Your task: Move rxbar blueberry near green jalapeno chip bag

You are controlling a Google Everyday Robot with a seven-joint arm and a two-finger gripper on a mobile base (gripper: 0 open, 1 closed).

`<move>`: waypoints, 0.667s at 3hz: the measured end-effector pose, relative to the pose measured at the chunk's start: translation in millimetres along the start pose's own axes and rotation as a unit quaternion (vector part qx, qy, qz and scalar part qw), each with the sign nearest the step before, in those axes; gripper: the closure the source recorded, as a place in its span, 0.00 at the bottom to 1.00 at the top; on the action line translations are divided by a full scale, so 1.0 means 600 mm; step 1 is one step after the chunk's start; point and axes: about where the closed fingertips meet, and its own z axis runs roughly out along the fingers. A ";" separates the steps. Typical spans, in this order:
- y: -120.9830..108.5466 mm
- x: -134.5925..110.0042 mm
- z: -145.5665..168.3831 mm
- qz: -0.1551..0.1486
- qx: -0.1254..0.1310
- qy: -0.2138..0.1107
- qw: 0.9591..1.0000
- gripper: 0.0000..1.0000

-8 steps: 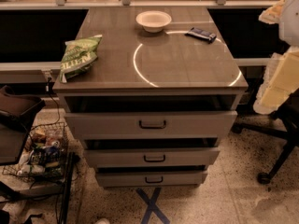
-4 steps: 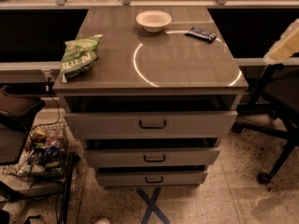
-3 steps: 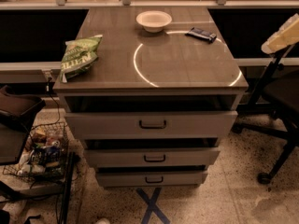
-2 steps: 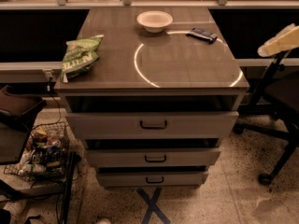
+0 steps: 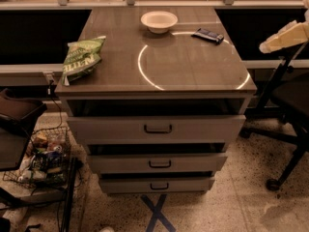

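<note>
Locate gripper (image 5: 284, 37) at right edge, beyond the cabinet (image 5: 193, 71): pale cream, wedge-shaped. Treat grip state as open and empty. Find rxbar (image 5: 207, 35) just left of gripper: flat, rectangular, dark glossy wrapper, lying on the smooth grey-brown top. Find chip bag (image 5: 83, 58) far left of gripper: crinkled green foil. Note round white bowl (image 5: 159, 21) left of bar. Compared with 0.7 s ago: bar and bag unmoved, gripper slightly lower.
</note>
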 end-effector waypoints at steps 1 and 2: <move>-0.040 -0.013 0.089 0.038 -0.012 -0.057 0.998 0.00; -0.078 -0.028 0.131 0.060 -0.007 -0.101 0.993 0.00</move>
